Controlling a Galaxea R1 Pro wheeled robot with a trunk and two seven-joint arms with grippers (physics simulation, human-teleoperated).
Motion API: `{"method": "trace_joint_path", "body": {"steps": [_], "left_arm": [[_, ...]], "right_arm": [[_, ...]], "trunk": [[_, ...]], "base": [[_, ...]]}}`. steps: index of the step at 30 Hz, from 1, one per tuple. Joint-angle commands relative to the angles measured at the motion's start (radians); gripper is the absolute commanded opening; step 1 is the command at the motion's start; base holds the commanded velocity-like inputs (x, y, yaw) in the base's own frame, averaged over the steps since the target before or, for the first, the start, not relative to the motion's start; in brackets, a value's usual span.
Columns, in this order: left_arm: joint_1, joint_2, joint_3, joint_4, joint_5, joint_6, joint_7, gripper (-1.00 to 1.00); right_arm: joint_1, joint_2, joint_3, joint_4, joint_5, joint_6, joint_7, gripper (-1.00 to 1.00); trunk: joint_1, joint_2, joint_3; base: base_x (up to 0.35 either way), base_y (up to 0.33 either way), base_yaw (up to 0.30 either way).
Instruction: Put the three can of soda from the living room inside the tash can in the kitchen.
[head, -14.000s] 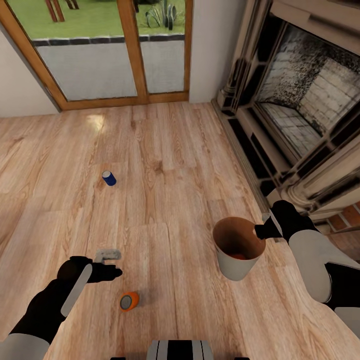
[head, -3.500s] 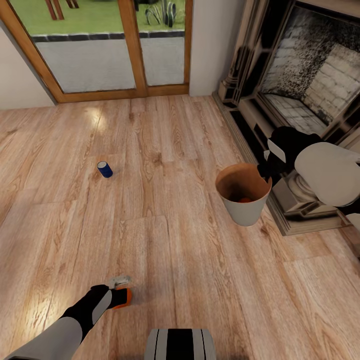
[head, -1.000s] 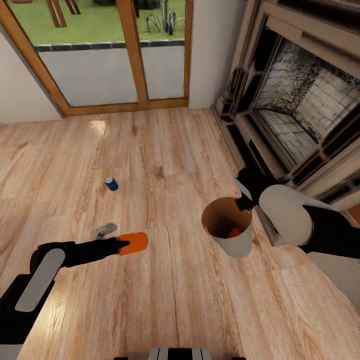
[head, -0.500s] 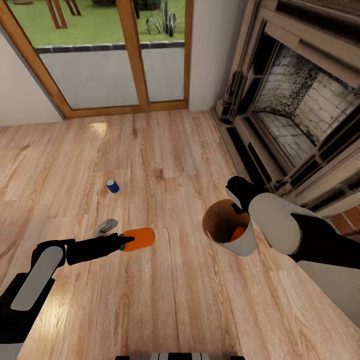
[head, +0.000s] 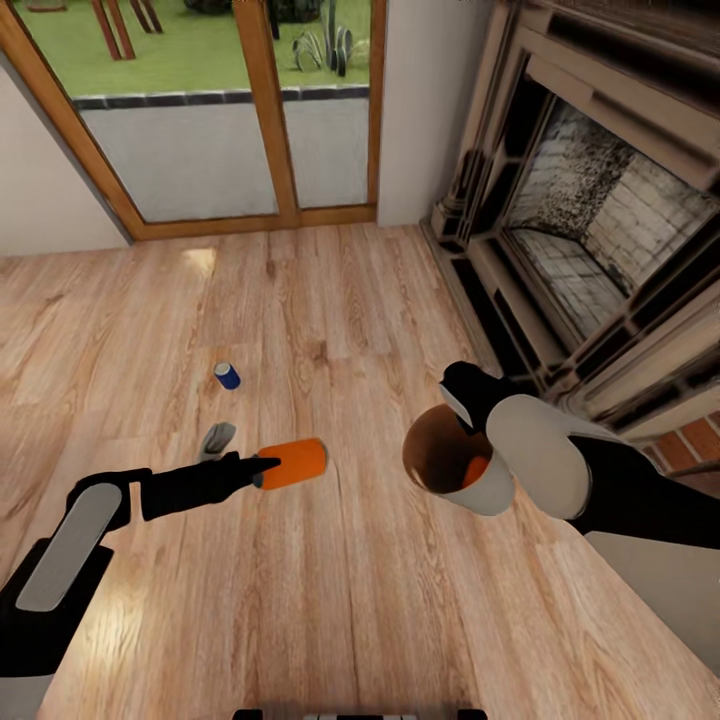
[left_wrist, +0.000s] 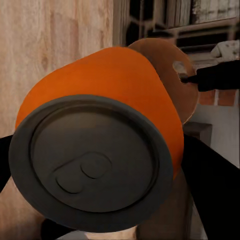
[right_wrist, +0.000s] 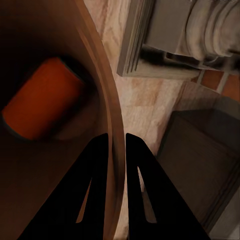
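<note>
Living rm, wood plank floor (head: 380, 600): the robot's left gripper (head: 252, 468) holds an orange soda can (head: 293, 463) lying sideways in the air, jaws clamped on the can's near end, far end pointing toward the trash can (head: 490, 493). From the left wrist cam the can's grey top (left_wrist: 90, 162) w/ pull tab faces the lens, black fingers (left_wrist: 210, 190) on both sides of the orange body.

The right gripper (right_wrist: 116, 145) pinches the bin's rim: jaws nearly closed, one finger inside the wall, one outside, thin wall between them. The bin is tilted, its orange-brown mouth turned toward the held can; whether its base touches the floor can't be told. A second orange can (right_wrist: 42, 97) lies inside at the bin's bottom, also seen from the head cam (head: 476, 468).

The dark blue can (head: 227, 375) stands upright on the floor, well apart from both arms, toward the wood-framed glass doors (head: 200, 110). Fireplace (head: 590, 220) at the robot's right, just beyond the bin.
</note>
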Motion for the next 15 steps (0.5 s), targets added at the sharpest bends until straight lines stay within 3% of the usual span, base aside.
{"method": "trace_joint_path", "body": {"steps": [1, 2, 7, 15], "left_arm": [[-0.002, 0.0, 0.0, 0.0, 0.008, 0.0, 0.0, -1.0], [-0.007, 0.0, -0.001, -0.001, 0.027, 0.0, 0.001, -1.0], [-0.015, -0.001, -0.001, -0.002, 0.054, 0.0, 0.004, -1.0], [-0.03, -0.013, -0.007, -0.003, 0.065, 0.0, 0.005, -1.0]], "right_arm": [[0.002, 0.001, 0.019, -0.001, 0.016, 0.003, 0.001, -1.0], [0.005, 0.004, 0.019, 0.0, 0.016, 0.003, 0.001, -1.0], [0.015, 0.012, 0.019, 0.0, 0.016, -0.008, -0.002, -1.0], [0.037, 0.023, 0.02, 0.002, 0.013, -0.017, -0.005, -1.0]], "trunk": [[-0.004, 0.007, 0.003], [-0.008, 0.014, 0.006], [-0.027, 0.049, 0.022], [-0.058, 0.105, 0.047]], "base": [[0.0, 0.0, 0.0], [0.0, 0.0, 0.0], [0.0, 0.0, 0.0], [0.0, 0.0, 0.0]]}}
